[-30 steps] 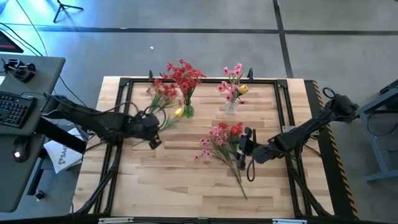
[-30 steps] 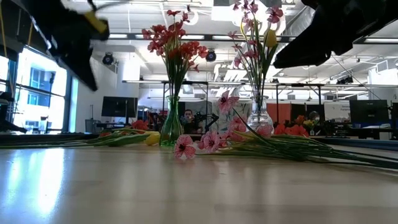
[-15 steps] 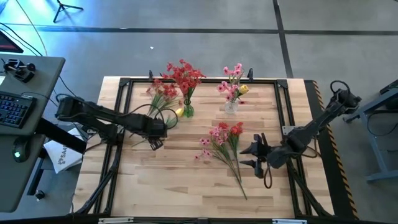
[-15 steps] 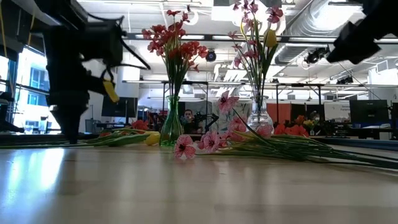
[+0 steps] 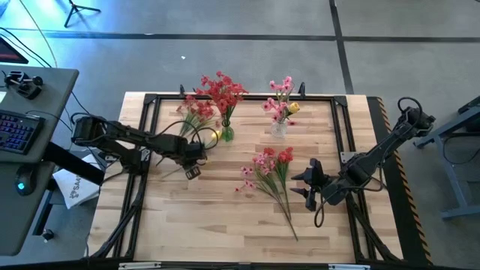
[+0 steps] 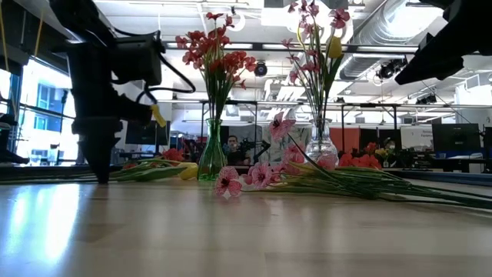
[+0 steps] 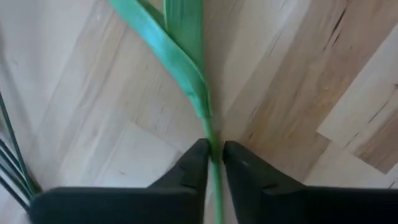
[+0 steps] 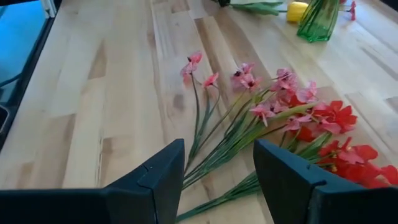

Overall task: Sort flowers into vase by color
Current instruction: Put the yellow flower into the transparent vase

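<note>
Green stem (image 7: 213, 163) is being pinched between the narrowed left gripper (image 7: 214, 158) fingers, presumably for lifting. Right gripper (image 8: 217, 171) is being held wide, pink sprays (image 8: 261, 109) ahead.

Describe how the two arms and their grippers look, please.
Both arms are dark, slim and jointed, with black cables looping beside them. The left gripper has two flat black fingers tapering to narrow tips. The right gripper has broad, angular black fingers. A yellow marking shows near the left wrist.

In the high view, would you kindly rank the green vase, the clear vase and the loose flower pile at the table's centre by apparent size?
1. Loose flower pile, clearly largest.
2. and 3. Green vase and clear vase: they look alike, so no ranking.
</note>
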`<act>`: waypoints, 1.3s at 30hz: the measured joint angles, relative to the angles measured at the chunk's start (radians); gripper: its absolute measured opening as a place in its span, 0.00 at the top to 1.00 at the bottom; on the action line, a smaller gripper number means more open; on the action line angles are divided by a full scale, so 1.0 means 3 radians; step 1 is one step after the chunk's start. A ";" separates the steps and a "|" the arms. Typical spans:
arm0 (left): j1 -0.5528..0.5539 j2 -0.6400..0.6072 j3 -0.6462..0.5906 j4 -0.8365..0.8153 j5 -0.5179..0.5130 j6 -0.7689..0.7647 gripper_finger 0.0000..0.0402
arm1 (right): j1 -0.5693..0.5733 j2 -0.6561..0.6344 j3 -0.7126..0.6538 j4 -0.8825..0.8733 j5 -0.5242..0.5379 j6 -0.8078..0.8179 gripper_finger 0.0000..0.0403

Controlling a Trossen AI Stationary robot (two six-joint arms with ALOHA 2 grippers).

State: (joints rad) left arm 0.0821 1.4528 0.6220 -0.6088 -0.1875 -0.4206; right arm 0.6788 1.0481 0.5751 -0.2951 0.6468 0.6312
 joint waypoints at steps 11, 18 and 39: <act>-0.0013 -0.0380 -0.0020 0.0062 0.0048 0.0112 1.00 | -0.0001 0.0001 0.0000 0.0161 0.0277 -0.0113 0.53; -0.0333 -0.1025 -0.0019 0.0513 0.0021 0.0329 1.00 | -0.0166 0.0321 0.0000 0.0551 0.0341 -0.0390 0.53; -0.1259 -0.0213 -0.0010 0.4262 -0.0133 0.1648 1.00 | -0.0931 0.1581 0.0000 0.4062 -0.0929 -0.2406 0.42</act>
State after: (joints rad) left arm -0.2955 1.3888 0.6189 0.6698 -0.2273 0.0738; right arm 0.3996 1.5223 0.5751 0.9235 0.3680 -0.0905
